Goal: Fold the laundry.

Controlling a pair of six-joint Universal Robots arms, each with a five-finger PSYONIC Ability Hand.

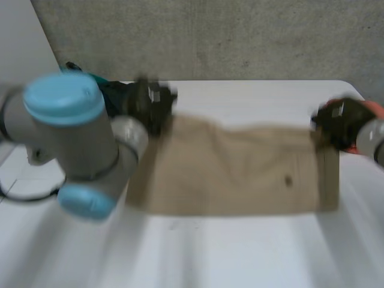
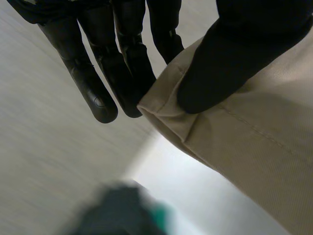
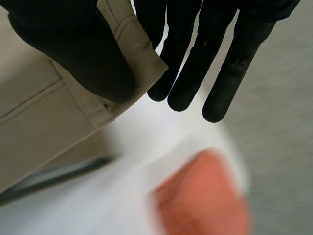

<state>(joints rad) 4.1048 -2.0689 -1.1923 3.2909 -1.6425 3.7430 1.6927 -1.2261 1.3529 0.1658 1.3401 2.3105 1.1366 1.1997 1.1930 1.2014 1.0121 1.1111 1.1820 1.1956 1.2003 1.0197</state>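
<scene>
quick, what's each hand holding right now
left hand: shut on the cloth, pinching a corner with its thumb
right hand: shut on the cloth, pinching another corner

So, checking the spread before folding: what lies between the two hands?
In the head view the tan cloth spans from left hand to right hand, each pinching a corner.

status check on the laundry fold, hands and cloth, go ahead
Left hand pinching one far corner of the tan cloth. Right hand pinching the other far corner. Cloth spans between them. Orange thing beside right hand, off the cloth.
</scene>
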